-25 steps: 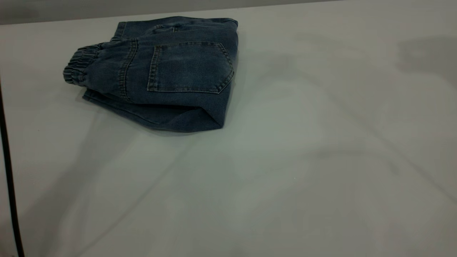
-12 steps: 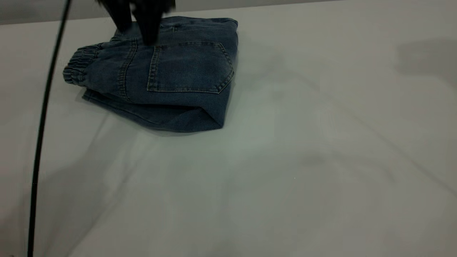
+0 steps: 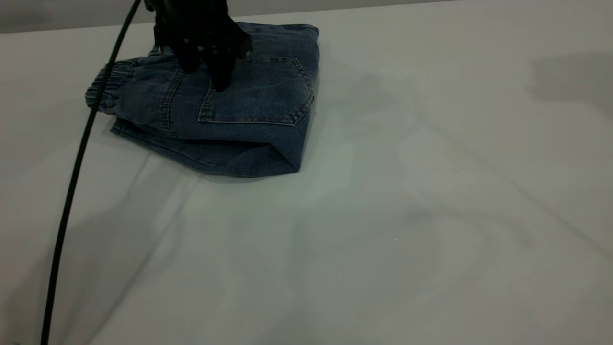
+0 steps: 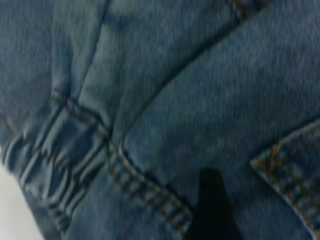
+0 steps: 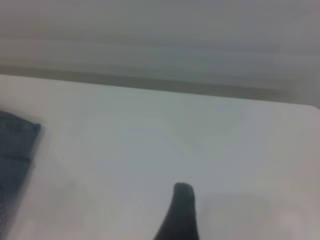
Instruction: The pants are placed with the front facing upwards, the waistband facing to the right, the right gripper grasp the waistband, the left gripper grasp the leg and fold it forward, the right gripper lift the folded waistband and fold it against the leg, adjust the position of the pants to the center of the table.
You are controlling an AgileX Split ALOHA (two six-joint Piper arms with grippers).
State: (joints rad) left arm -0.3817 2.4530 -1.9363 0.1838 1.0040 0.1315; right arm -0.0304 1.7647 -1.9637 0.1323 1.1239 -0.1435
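The pants [image 3: 239, 139] lie folded into a compact bundle at the far left of the table [image 3: 383, 215], back pocket [image 3: 254, 91] facing up. Their gathered waistband [image 3: 103, 88] sticks out at the bundle's left end. My left gripper [image 3: 205, 79] points down onto the denim at the pocket's upper left corner, open, with nothing between its fingers. In the left wrist view one finger [image 4: 212, 205] rests against the pants [image 4: 175, 100], with the waistband [image 4: 45, 185] close by. My right gripper [image 5: 190, 212] hovers over bare table, the pants' edge [image 5: 15, 150] far off to one side.
A black cable [image 3: 72, 191] from the left arm hangs across the left side of the table and crosses in front of the waistband. The table's far edge [image 3: 383, 7] runs just behind the pants. White surface stretches to the right and front.
The left gripper has dropped in from above and come down onto the pants near the pocket corner. Its cable has swung rightward. The pants have not moved.
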